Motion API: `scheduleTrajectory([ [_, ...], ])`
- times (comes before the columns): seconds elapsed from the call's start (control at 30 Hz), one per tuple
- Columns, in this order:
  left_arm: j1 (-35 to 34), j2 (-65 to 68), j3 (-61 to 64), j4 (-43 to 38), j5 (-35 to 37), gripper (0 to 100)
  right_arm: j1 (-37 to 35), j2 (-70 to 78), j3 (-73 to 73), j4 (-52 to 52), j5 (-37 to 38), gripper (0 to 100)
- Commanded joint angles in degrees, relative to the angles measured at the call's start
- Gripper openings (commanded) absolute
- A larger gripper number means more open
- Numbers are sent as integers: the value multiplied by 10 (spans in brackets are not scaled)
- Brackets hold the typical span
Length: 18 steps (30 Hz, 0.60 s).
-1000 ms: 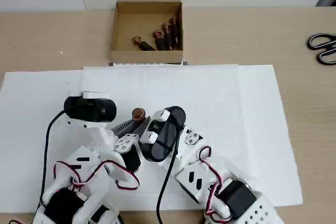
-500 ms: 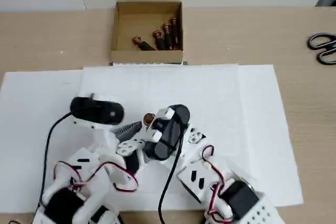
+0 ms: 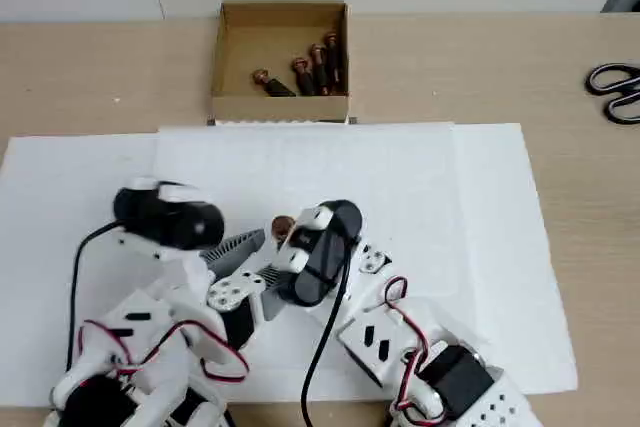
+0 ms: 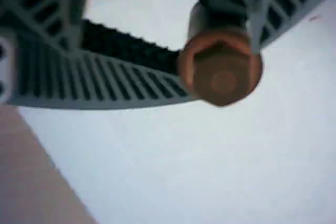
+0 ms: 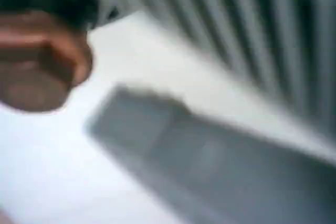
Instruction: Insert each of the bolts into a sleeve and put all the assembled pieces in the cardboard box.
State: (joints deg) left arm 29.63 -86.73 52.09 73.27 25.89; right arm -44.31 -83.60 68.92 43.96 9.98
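1. Nearest to me, my white left arm and white right arm, both strung with red and black wires, stand at the near edge of the thin white rectangular sheet.
2. Just beyond them, my left gripper and right gripper come together over the near middle of the sheet, each under its black wrist camera.
3. Between the two is the copper-coloured hexagonal-headed metal bolt, its head turned upward. Ribbed grey plastic presses against it on both sides in the left wrist view.
4. My right gripper has the bolt, clamped between its jaws.
5. The far part of the sheet stretches left and right across the tan wooden table.
6. At the sheet's far edge, slightly left of centre, sits the small open brown cardboard box.
7. Four assembled pieces, copper heads on dark sleeves, lie in the right half of the box.
8. A pair of black-handled scissors lies on the table at the far right, well apart from everything else.
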Motion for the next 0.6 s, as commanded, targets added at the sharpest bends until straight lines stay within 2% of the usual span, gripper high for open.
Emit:
scheduleTrajectory([
  [0.0,1,3,-42,-2,-16,105,25,-4,-37,-22,4,2],
  [0.1,-7,3,-57,-2,-33,75,32,-8,-37,-22,4,2],
  [0.23,-58,2,-65,-20,-72,4,36,-8,-37,-22,4,2],
  [0.43,-115,2,-50,-33,-128,6,37,-8,-37,-22,3,2],
  [0.57,-167,-1,26,-35,-149,6,39,-3,-34,-23,0,2],
])
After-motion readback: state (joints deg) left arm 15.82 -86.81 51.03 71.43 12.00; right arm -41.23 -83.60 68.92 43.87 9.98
